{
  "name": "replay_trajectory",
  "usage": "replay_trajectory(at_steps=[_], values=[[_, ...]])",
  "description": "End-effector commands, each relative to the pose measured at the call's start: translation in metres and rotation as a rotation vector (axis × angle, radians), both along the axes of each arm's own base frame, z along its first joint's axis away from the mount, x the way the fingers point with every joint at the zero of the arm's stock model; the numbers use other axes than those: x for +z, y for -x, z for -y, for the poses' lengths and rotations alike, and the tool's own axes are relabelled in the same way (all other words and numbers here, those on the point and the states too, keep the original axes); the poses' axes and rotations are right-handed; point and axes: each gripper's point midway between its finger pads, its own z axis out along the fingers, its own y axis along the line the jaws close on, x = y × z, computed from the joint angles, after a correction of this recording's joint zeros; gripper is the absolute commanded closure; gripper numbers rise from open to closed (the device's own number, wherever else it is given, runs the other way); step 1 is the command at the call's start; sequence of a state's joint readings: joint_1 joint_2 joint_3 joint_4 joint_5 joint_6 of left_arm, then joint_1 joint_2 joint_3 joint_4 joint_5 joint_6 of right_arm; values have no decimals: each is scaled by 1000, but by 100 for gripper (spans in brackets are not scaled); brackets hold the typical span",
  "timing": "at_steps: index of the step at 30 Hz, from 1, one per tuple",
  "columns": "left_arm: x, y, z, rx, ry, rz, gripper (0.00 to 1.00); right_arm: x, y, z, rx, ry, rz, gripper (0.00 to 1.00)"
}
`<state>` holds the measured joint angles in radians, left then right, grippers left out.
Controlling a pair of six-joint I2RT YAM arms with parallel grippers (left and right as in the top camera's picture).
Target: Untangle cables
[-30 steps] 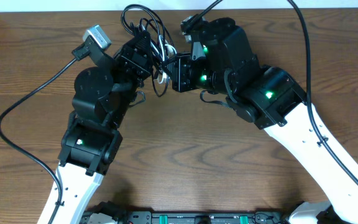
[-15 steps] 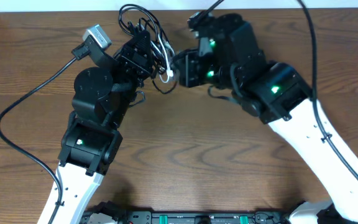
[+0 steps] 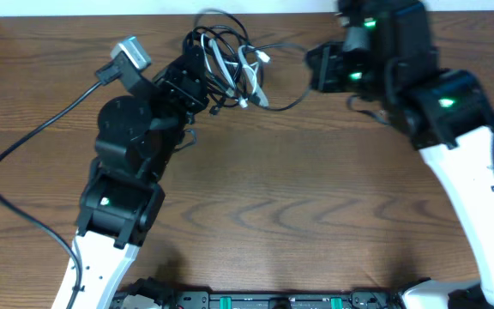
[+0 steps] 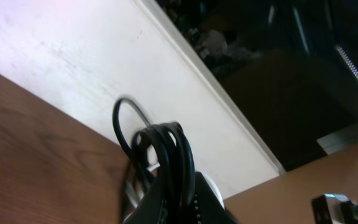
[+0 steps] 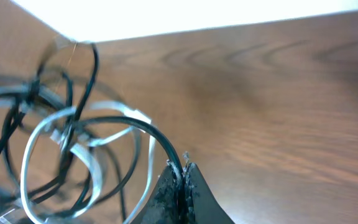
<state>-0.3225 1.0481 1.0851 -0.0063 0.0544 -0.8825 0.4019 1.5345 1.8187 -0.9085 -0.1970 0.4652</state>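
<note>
Left gripper (image 3: 204,73) clamped on black cable bundle (image 3: 217,41); right gripper (image 3: 312,70) pinched on one black strand (image 3: 283,106). Risk of cinching white cable (image 3: 247,62) loops tight under a wider pull, or of strand slipping free.

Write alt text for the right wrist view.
The right gripper, shut on a black cable, sits at bottom centre. The cable arcs up and left into blurred black loops and a white cable, with a brown wooden table behind.
</note>
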Motion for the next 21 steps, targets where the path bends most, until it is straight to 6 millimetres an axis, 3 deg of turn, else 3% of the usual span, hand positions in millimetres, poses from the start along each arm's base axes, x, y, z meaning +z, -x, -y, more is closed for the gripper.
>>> replay_trajectory(at_steps=[1,11,18,19,20,21], values=[[25,12,-27,74,-9,63,92,31,4,49,-126,26,84,99],[18,19,-62,167,-33,22,92,55,26,135,-350,78,130,99],[19,20,-66,176,-55,31,92,61,37,163,-415,120,151,99],[19,20,-65,173,-54,31,92,61,38,162,-404,121,149,91],[20,21,-63,161,-53,33,92,60,39,157,-378,118,147,76],[20,21,-61,150,-51,36,92,60,40,147,-320,105,147,52]])
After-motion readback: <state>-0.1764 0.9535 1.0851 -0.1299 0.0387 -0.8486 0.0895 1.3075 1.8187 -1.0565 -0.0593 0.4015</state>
